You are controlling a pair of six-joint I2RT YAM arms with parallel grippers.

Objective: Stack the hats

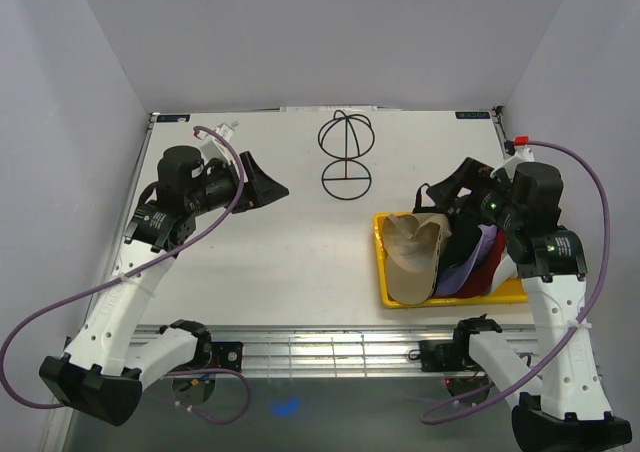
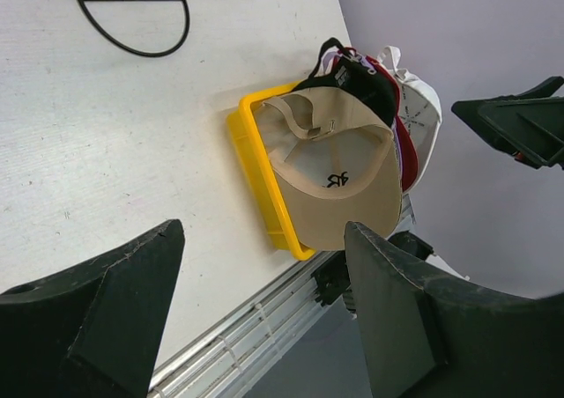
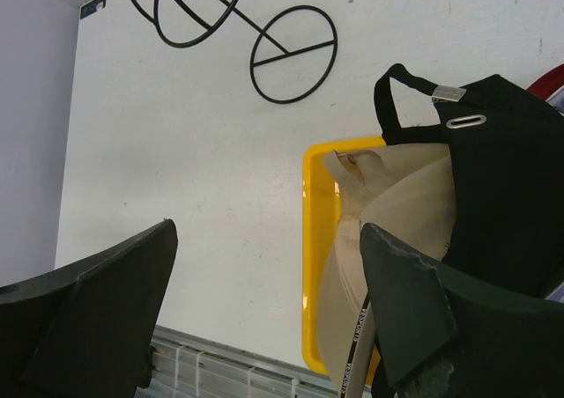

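- Top external: the hats are bunched in the yellow tray (image 1: 385, 297) at the right of the counter (image 1: 270, 262).
  - The tan hat (image 1: 412, 257) lies outermost on the left with its inside showing. The black hat (image 1: 462, 242), purple hat (image 1: 483, 247) and red hat (image 1: 492, 269) crowd behind it.
  - The wire stand (image 1: 346, 152) is well apart at the rear centre.
  - The right end effector (image 1: 455, 187) hangs over the tray's far end. The left end effector (image 1: 262, 184) hovers above the left of the counter, far from every hat.
- Left wrist: the left end effector (image 2: 264, 301) has its jaws spread wide with nothing between them.
  - Across the counter, the tan hat's brim reaches the tray's near rim, and a white hat (image 2: 421, 107) hangs off the pile's far side.
  - This arm looks best kept back to steady the stack later.
- Right wrist: the right end effector (image 3: 264, 310) is also wide open and empty. The tan and black hats are just beside its right finger.
  - The tan hat seems the sensible first pick because it lies freest.
  - Pinching its brim or crown edge, not the strap, should avoid dragging the black hat along.
  - It should then be lifted clear of the tray rim and set on bare counter as the base.
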